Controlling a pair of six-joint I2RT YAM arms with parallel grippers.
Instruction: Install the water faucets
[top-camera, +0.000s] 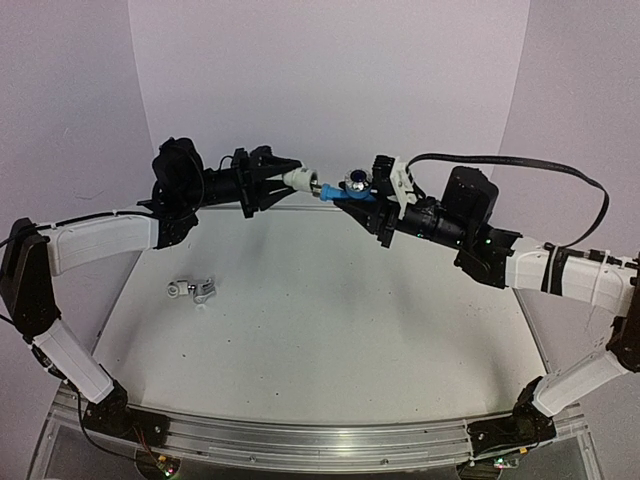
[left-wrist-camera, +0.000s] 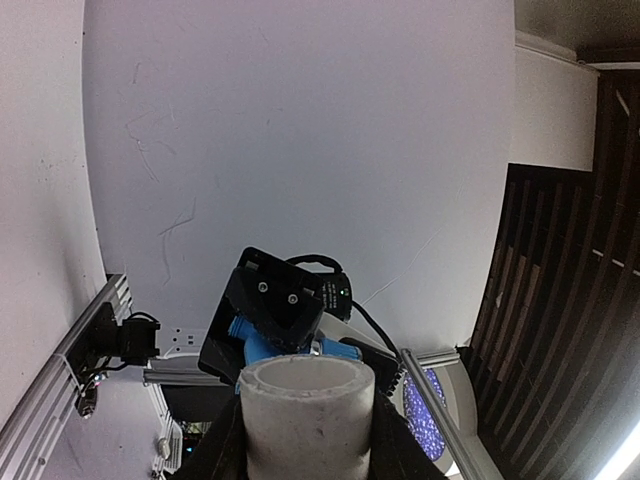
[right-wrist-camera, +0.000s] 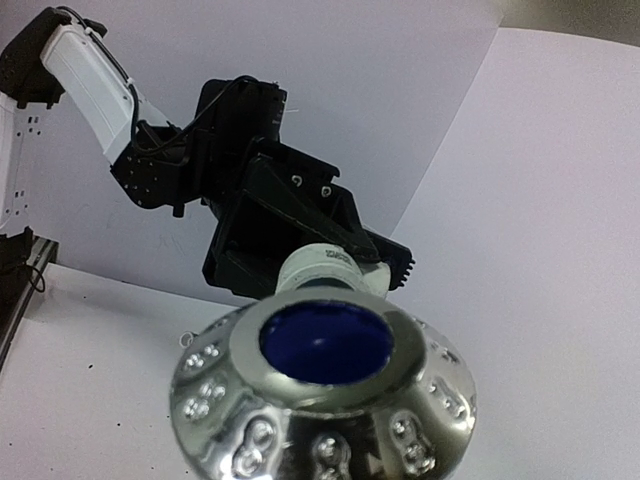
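Ideally, the right gripper (top-camera: 372, 195), closed on the blue faucet (top-camera: 345, 192), should hold its threaded end (top-camera: 322, 188) coaxial with the white fitting (top-camera: 300, 180) clamped in the left gripper (top-camera: 283, 178), both above the table (top-camera: 330, 340), turning without side load; the silver faucet (top-camera: 192, 290) lies on it, untouched.

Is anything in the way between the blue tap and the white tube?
No, nothing visible. The blue faucet in the right gripper points its silver end straight at the white fitting.
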